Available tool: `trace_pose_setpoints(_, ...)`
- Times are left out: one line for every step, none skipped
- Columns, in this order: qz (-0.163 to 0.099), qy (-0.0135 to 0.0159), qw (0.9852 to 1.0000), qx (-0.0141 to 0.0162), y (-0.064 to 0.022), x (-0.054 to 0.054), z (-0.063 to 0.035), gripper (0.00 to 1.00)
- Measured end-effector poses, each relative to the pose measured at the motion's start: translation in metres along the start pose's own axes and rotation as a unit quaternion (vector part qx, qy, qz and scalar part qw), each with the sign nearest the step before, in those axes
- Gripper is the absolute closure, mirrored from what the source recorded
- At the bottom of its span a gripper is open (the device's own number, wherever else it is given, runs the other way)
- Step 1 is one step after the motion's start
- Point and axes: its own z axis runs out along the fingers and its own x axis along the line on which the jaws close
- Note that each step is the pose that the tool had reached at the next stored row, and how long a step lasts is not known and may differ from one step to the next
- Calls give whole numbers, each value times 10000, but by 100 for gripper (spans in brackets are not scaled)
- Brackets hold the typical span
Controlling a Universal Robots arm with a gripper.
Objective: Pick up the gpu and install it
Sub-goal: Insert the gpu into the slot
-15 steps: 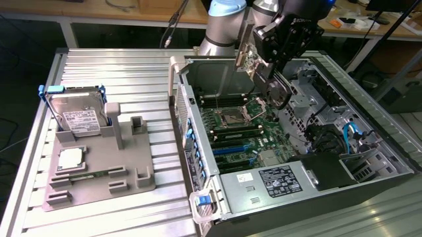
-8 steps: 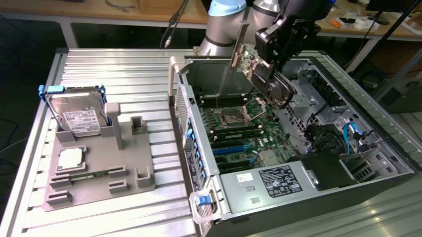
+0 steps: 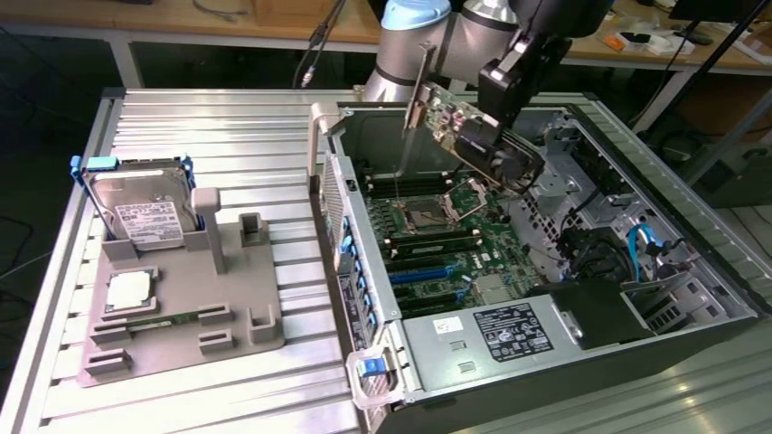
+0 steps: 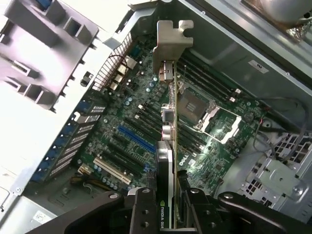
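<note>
A ribbed metal table (image 3: pixel 181 117) carries an open case (image 3: pixel 603 375), lying on its side with its inside facing up. The arm (image 3: pixel 417 45) reaches in from the far edge of the table, over the case.

Right under the gripper (image 3: pixel 501 149) is the motherboard (image 3: pixel 447 244), which covers the floor of the case. Well off toward the exterior view's left of the gripper, outside the case, a grey holder (image 3: pixel 181 316) sits on the table. A hard drive (image 3: pixel 145 212) stands upright at the holder's far end.

The gpu (image 3: pixel 465 127) is in the gripper, up over the motherboard and tilted. In the wrist view the gpu (image 4: pixel 165 161) runs edge-on straight out from the gripper (image 4: pixel 168 195), with the two dark fingers (image 4: pixel 144 207) pressed against its opposite faces, so the jaws are clamped on the card. Its grey bracket (image 4: pixel 171 41) is at the end farthest from the fingers, near the case's rear wall. The card seems to hang clear of the slots below it, though the edge-on angle does not settle that.

Below the card, just to one side of it, the socket (image 4: pixel 195 105) lies open on the motherboard. A small square chip (image 3: pixel 128 291) lies flat in the holder, nearer than the hard drive and well apart from the gripper.
</note>
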Motion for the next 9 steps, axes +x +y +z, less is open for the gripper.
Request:
trace_pose_setpoints(-93,3,10000,-3,0,0,0,73)
trace_pose_setpoints(-183,5,9998,-6,0,0,0,73)
trace_pose_setpoints(-283,7,9996,-10,0,0,1,73)
trace_pose_setpoints(-371,9,9993,-13,0,0,2,73)
trace_pose_setpoints(-465,11,9989,-16,0,0,2,73)
trace_pose_setpoints(-547,13,9985,-19,0,0,3,73)
trace_pose_setpoints(-639,15,9980,-23,0,0,4,73)
trace_pose_setpoints(-792,19,9969,-28,0,0,6,73)
trace_pose_setpoints(-929,23,9957,-33,0,0,7,73)
